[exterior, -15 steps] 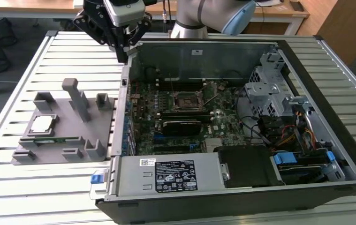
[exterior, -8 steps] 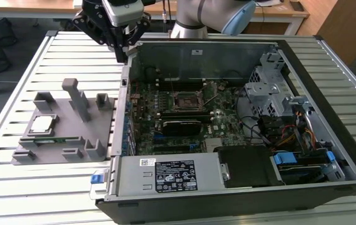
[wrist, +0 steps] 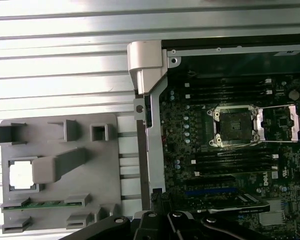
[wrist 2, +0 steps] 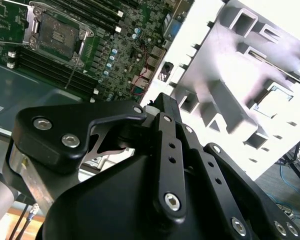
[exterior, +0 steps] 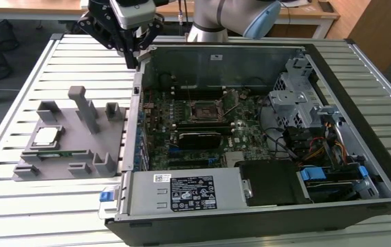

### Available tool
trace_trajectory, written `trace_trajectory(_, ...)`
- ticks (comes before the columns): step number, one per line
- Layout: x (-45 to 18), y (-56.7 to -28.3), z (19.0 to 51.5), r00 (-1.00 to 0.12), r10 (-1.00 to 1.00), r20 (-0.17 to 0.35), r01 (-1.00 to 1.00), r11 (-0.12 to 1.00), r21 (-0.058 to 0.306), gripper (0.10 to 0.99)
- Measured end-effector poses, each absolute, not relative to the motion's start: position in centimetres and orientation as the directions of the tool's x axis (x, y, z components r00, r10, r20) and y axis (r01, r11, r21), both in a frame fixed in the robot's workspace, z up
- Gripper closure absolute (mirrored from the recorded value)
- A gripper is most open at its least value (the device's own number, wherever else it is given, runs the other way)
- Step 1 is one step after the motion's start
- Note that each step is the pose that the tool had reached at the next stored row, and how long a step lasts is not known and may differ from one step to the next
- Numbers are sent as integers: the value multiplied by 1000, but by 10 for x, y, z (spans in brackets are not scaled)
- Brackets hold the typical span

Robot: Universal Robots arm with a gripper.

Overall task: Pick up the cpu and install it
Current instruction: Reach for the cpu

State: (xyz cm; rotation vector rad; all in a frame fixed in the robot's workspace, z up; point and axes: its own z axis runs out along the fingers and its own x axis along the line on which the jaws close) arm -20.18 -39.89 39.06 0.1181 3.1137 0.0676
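The cpu (exterior: 46, 136), a small square chip with a pale shiny top, lies in a recess of the grey holder plate (exterior: 78, 172) at the exterior view's left; the first wrist view shows the cpu (wrist: 21, 176) too. My gripper (exterior: 132, 57) hangs high over the back left corner of the open computer case (exterior: 264, 216), well away from the chip. Its black fingers (wrist 2: 162, 112) come together, shut on nothing. The black socket (exterior: 205, 110) sits open and bare on the motherboard, its lever raised, and appears in both wrist views as the socket (wrist: 236, 125) (wrist 2: 57, 32).
A green memory stick (exterior: 57, 153) lies in the holder in front of the chip. Grey posts (exterior: 85, 108) rise from the holder. The case holds a drive cage (exterior: 295, 98), cables and a power supply (exterior: 188, 193). Everything rests on a slatted metal table (exterior: 16, 206).
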Motion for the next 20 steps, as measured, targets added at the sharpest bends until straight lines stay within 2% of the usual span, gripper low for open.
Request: trace_trajectory(20, -208, -399, 390, -997, 76, -23, 75, 996, 44, 980)
